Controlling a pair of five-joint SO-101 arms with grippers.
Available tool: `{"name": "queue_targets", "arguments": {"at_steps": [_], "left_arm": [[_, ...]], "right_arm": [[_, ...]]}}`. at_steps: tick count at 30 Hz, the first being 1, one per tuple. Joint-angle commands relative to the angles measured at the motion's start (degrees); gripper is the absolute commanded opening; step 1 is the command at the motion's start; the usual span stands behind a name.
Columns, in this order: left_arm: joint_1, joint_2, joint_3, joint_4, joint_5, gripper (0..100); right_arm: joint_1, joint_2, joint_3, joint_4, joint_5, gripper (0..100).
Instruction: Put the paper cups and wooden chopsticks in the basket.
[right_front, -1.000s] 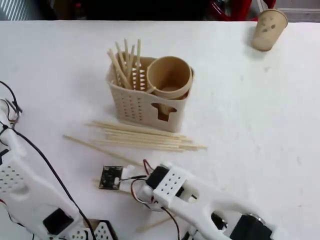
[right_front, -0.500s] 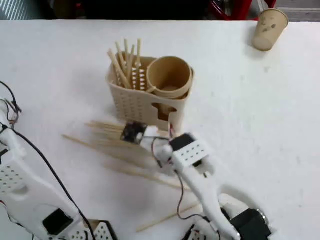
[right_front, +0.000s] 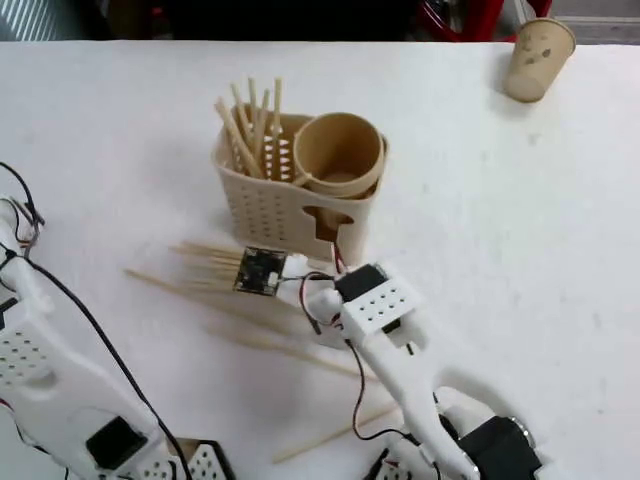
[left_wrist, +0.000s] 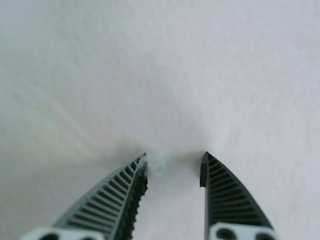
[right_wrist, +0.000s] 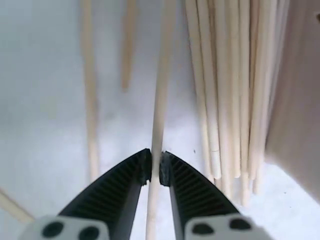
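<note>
We find no lettering, number or sign that we can read, and the dark marks on the lone paper cup (right_front: 538, 58) near the far edge of the table (right_front: 520, 200) are too small for us to make out.

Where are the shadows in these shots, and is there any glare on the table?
High view: soft, even light, faint shadow at the basket's foot, no glare on the table. Left wrist view: a grey shadow pools around the left hand's tips. Right wrist view: thin soft shadows beside the chopsticks.
</note>
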Motion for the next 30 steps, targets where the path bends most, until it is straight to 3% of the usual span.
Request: {"name": "queue_targets", "arguments": {"at_steps": [1,7,12,19,30], "left_arm": [[-2.9,2.3,-1.8,-1.5,-0.6,18],[-2.8,2.3,-1.8,-1.4,-0.6,18],[-2.7,2.3,-1.8,-1.4,-0.6,18],[-2.7,2.3,-1.8,-1.5,-0.6,18],[-2.7,2.3,-1.8,-1.2,-0.6,18]], "right_arm": [[-0.2,-0.1,-4.3,1.7,0.1,4.2],[-0.2,-0.1,-5.2,0.7,-1.3,11.9],[-0.3,0.0,-4.7,-4.6,-1.7,12.0],[-7.5,0.0,-0.4,-5.4,-1.8,12.3],[-7.4,1.0,4.1,-8.6,-1.8,12.2]]}}
